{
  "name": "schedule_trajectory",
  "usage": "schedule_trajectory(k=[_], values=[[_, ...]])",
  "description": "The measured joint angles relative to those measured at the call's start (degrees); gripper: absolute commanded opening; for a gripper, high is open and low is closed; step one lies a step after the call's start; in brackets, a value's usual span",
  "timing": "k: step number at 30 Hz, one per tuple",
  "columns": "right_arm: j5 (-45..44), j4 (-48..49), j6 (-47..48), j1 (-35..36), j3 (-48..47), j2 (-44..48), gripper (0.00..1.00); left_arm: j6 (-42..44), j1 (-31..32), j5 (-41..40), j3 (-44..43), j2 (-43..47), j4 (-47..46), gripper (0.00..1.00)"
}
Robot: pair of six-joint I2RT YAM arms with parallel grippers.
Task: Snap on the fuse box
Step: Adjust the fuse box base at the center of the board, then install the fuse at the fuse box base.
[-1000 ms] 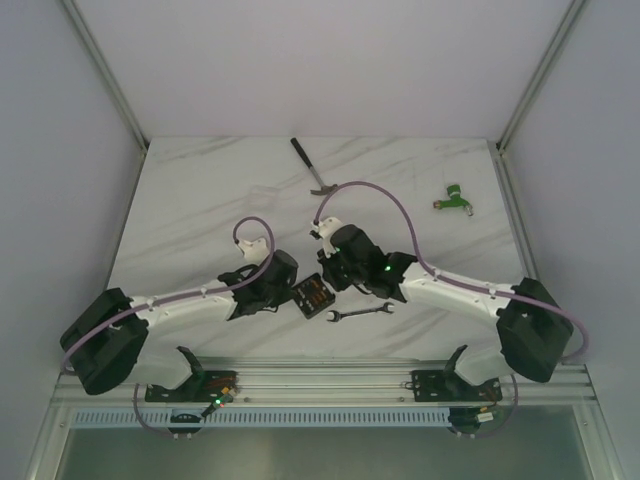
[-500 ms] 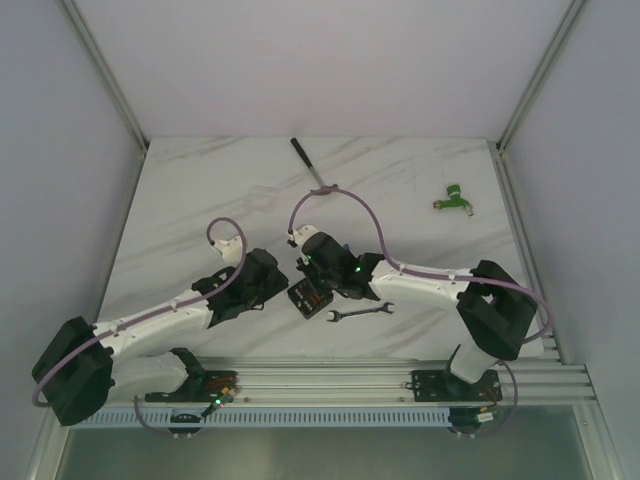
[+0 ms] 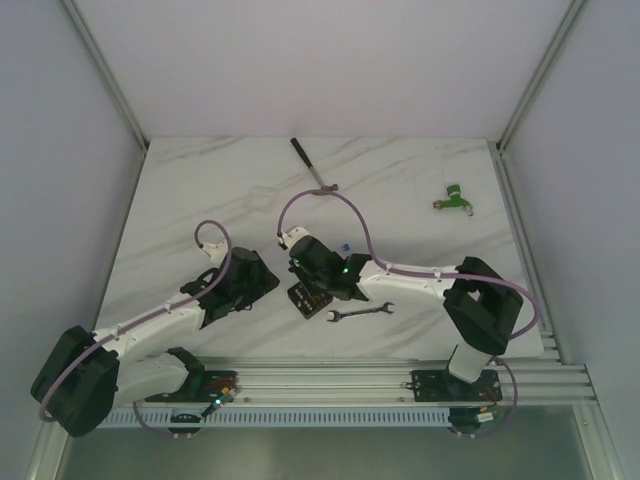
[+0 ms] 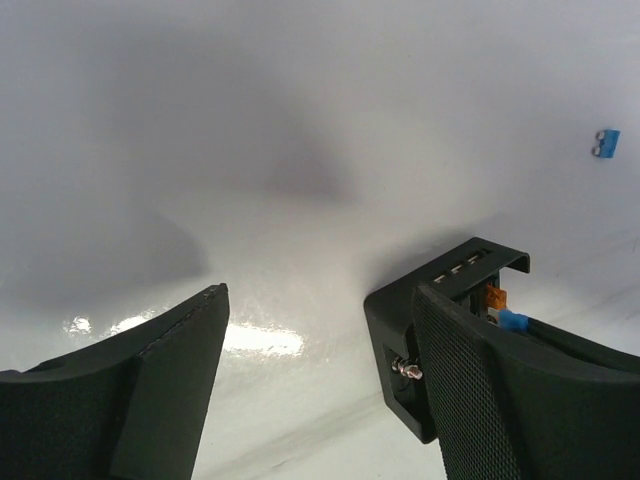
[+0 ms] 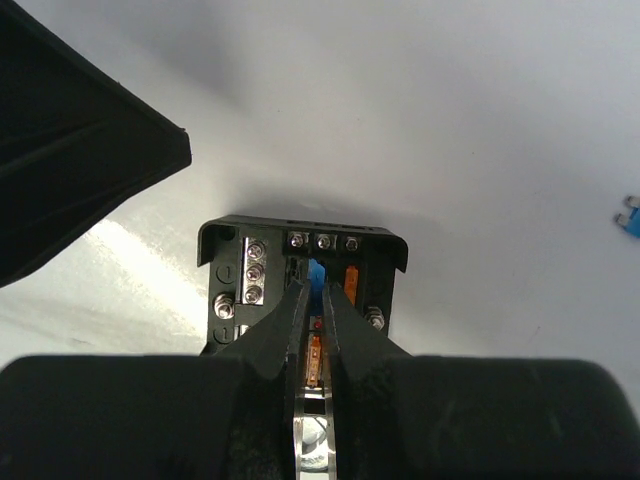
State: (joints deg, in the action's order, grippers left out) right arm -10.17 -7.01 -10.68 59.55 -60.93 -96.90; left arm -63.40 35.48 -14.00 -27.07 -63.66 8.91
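1 fuse box (image 5: 300,228); L gripper (image 4: 320,300) spread beside, R gripper (image 5: 315,288) pinched above

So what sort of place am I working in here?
Probably an enclosed lab test cell rather than a real workshop: a marble-patterned table boxed in by plain white walls, an aluminium rail along the near edge, and staged items such as a hammer, wrench and fuse box.

Left arm (image 3: 150,322) and right arm (image 3: 410,285) are white, with bulky black shoulders at eight and four o'clock. Purple cables (image 3: 330,195) loop along both. The left gripper (image 4: 320,390) has black mesh pads (image 4: 500,390).
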Motion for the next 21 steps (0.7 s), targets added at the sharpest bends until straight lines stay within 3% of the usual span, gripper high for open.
schedule_trajectory(k=[6, 9, 21], values=[[-2.47, -2.19, 0.02, 1.03, -1.03, -0.83, 0.00, 0.48, -1.01, 2.54, 1.29, 0.24, -1.99, 0.90], [-3.41, -2.64, 0.02, 1.33, -1.36, -1.11, 0.00, 0.46, -1.40, 3.30, 2.19, 0.63, -2.51, 1.00], [-5.29, -3.54, 0.04, 1.97, -1.81, -3.48, 0.00, 0.22, -4.22, 4.61, 5.11, 3.58, -3.69, 1.00]])
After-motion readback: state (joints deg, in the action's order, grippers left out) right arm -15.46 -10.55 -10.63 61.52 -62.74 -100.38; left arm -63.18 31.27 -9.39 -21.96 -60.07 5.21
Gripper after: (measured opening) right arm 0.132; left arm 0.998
